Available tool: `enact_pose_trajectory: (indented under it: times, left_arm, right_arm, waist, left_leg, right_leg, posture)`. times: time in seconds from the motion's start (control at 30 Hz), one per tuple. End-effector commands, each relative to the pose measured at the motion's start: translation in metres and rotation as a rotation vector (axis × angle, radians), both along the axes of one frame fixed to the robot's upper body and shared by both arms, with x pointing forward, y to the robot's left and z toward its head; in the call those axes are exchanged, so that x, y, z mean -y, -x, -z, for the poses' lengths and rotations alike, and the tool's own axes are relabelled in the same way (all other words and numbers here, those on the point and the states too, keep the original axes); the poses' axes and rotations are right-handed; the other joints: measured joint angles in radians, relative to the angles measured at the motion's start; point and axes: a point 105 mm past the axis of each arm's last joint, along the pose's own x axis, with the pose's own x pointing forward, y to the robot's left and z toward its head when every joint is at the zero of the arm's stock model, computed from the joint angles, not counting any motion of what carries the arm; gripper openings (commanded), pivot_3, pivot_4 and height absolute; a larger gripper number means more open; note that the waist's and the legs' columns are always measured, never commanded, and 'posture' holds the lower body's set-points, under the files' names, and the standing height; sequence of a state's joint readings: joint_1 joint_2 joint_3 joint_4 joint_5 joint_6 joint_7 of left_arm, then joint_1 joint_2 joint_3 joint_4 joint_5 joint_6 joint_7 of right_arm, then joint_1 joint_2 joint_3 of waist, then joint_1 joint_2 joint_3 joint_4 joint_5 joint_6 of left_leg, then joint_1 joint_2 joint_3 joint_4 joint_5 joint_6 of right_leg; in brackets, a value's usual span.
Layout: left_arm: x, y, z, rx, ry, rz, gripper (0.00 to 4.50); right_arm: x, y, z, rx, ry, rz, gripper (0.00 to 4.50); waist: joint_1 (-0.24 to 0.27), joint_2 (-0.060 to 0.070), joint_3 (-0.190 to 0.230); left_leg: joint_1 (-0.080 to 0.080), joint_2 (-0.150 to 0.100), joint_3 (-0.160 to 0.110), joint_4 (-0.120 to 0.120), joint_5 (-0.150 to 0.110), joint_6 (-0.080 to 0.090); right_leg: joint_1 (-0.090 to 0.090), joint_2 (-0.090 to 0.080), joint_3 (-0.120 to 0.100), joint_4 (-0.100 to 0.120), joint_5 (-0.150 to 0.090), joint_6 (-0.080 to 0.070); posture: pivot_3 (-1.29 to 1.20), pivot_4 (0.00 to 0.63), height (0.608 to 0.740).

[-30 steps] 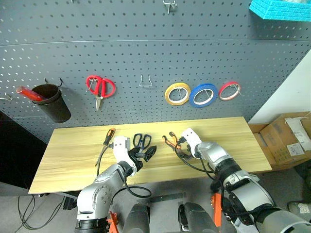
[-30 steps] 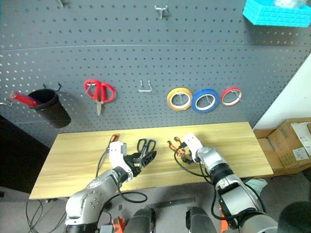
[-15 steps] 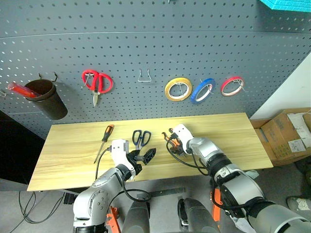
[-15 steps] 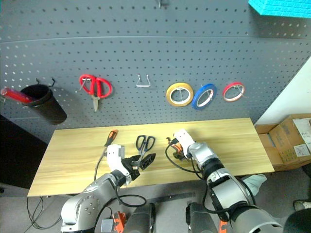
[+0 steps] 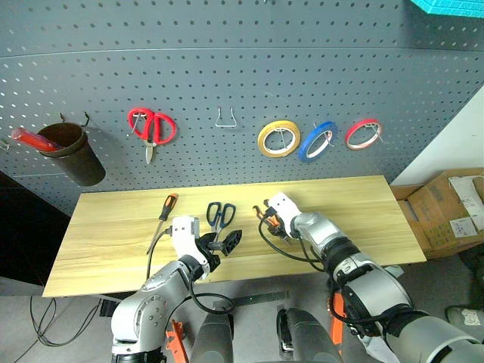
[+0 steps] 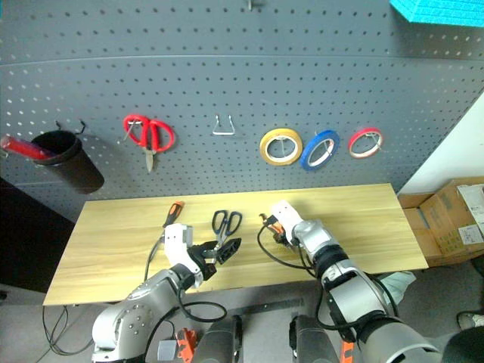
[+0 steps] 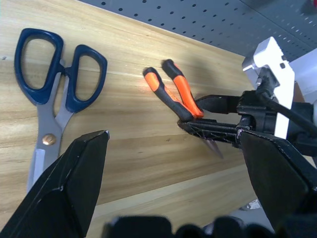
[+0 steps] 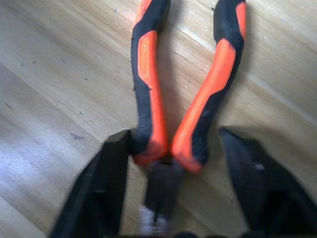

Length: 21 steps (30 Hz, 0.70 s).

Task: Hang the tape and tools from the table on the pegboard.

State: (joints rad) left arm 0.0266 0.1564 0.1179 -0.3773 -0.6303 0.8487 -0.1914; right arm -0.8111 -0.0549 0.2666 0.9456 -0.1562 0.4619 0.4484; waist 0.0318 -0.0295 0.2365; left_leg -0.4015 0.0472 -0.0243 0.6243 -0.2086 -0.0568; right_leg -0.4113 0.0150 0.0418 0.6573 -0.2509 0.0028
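Note:
The pliers (image 8: 163, 99), with orange-and-black handles, lie on the light wooden table (image 5: 355, 204), right of centre. My right gripper (image 5: 267, 218) is closing on the pliers at the base of their handles, one finger (image 8: 106, 188) on each side. Left of them lie the dark-handled scissors (image 5: 220, 215), and further left the screwdriver (image 5: 165, 212). My left gripper (image 5: 224, 243) hovers open just in front of the scissors, holding nothing. The blue tape (image 5: 318, 140) hangs tilted on a hook of the grey pegboard (image 5: 227, 60).
On the pegboard hang a yellow roll (image 5: 277, 140), a red-and-white roll (image 5: 362, 134), red-handled scissors (image 5: 152, 128), a dark cup (image 5: 72, 153) and an empty hook (image 5: 224, 119). A cardboard box (image 5: 446, 212) stands on the floor to the right of the table.
My right gripper's fingers have closed in on the pliers' handles after a small shift to the left. The blue tape has turned edgeways on its hook. The left gripper has kept still.

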Motion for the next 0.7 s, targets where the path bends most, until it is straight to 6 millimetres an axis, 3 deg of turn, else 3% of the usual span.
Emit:
enact_pose_trajectory:
  times: [0.03,0.2,0.27,0.43,0.53,0.6,0.7]
  left_arm:
    - [0.005,-0.002,-0.015,0.054,0.025,0.036,4.50]
    - [0.008,-0.005,-0.016,0.061,0.027,0.054,4.50]
    - [0.009,-0.004,-0.022,0.076,0.046,0.074,4.50]
    - [-0.002,0.004,-0.053,0.146,0.211,0.081,4.50]
    - [-0.025,0.007,-0.080,0.225,0.335,0.018,4.50]
    - [-0.037,0.008,-0.093,0.258,0.385,-0.018,4.50]
    - [-0.050,0.007,-0.114,0.318,0.466,-0.046,4.50]
  right_arm:
    - [0.008,0.005,0.012,-0.037,0.028,0.026,1.79]
    - [0.007,0.005,0.010,-0.031,0.011,0.026,1.79]
    - [0.007,0.006,-0.001,-0.009,-0.053,-0.011,1.79]
    - [0.017,0.031,-0.055,0.097,-0.256,-0.055,1.79]
    - [0.016,0.055,-0.103,0.186,-0.445,-0.022,1.79]
    - [0.012,0.066,-0.124,0.222,-0.531,-0.015,1.79]
    - [-0.015,0.077,-0.168,0.334,-0.665,-0.074,1.79]
  waist:
    - [0.000,0.000,0.000]
    - [-0.001,0.000,0.000]
    - [0.000,0.000,0.000]
    - [0.024,0.000,0.000]
    - [0.024,0.000,-0.001]
    - [0.024,-0.001,-0.001]
    - [0.025,-0.002,-0.008]
  left_leg:
    - [0.000,0.000,0.000,0.000,0.000,0.000]
    - [0.000,0.000,0.000,0.000,0.000,0.000]
    - [0.000,0.000,0.000,0.000,0.000,0.000]
    - [-0.021,-0.001,-0.001,0.001,0.000,-0.001]
    - [-0.033,0.000,-0.002,0.004,0.000,-0.002]
    - [-0.032,0.001,-0.003,0.004,-0.001,-0.003]
    - [-0.031,0.002,-0.007,0.003,-0.001,-0.003]
  right_leg:
    - [0.000,0.000,0.000,0.000,0.000,0.000]
    - [0.000,0.000,0.000,0.000,0.000,0.000]
    - [0.000,0.000,0.000,-0.001,0.000,0.000]
    - [-0.019,-0.001,-0.003,0.000,0.003,0.008]
    - [-0.032,-0.001,-0.002,0.005,0.002,0.010]
    - [-0.032,-0.001,-0.002,0.006,0.002,0.011]
    - [-0.031,0.000,-0.005,0.006,0.002,0.010]
  posture:
    - [0.27,0.242,0.740]
    - [0.26,0.232,0.740]
    - [0.26,0.222,0.740]
    - [0.25,0.191,0.740]
    - [0.25,0.166,0.740]
    - [0.24,0.147,0.740]
    - [0.24,0.125,0.740]
